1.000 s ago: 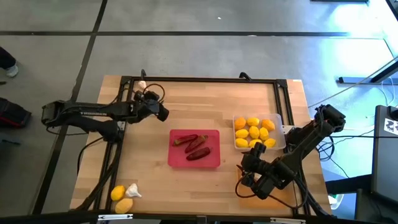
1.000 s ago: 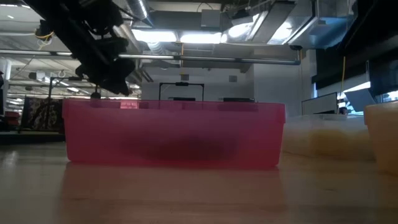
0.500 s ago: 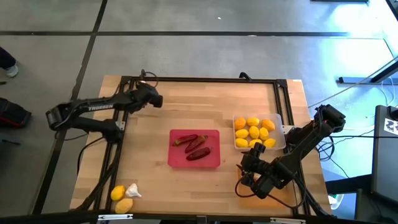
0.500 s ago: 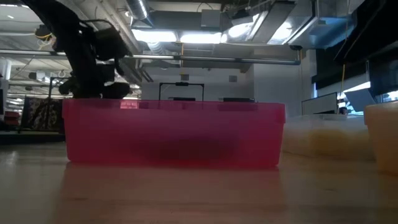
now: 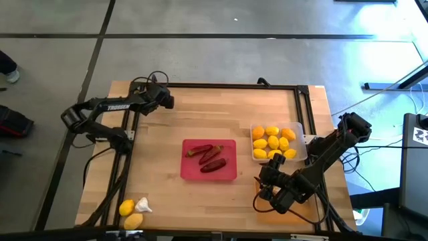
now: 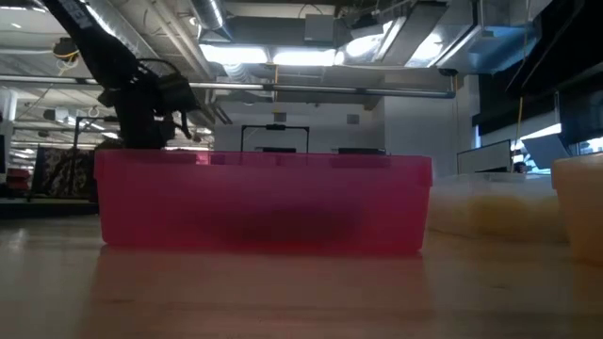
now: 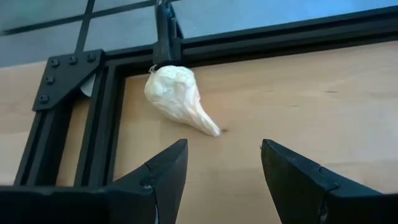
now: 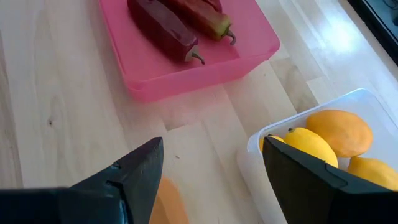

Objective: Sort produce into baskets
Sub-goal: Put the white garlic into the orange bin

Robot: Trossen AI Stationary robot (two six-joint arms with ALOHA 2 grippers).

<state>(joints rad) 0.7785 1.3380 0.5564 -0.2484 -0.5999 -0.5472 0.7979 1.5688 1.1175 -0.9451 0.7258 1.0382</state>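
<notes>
A whitish garlic bulb (image 7: 174, 96) lies on its side on the wood in the table's far left corner, next to the black frame. My left gripper (image 7: 221, 171) hovers open just short of it, fingers apart and touching nothing; in the high view the gripper (image 5: 166, 102) covers the bulb. My right gripper (image 8: 211, 177) waits open at the near right (image 5: 266, 193). The red basket (image 5: 208, 159) holds dark red chili peppers (image 8: 171, 28). The clear basket (image 5: 278, 142) holds several lemons (image 8: 339, 130).
Two lemons (image 5: 130, 214) and a second garlic bulb (image 5: 142, 204) lie near the table's front left corner. A black frame (image 7: 74, 93) runs along the table's left and far edges. An orange basket (image 6: 579, 202) stands at the near right, under my right arm.
My left gripper has swung toward the table's far left corner and come down, rolling as it went, and now points at the garlic bulb there. Its fingers have stayed open. In the high view the bulb is now hidden under the gripper.
</notes>
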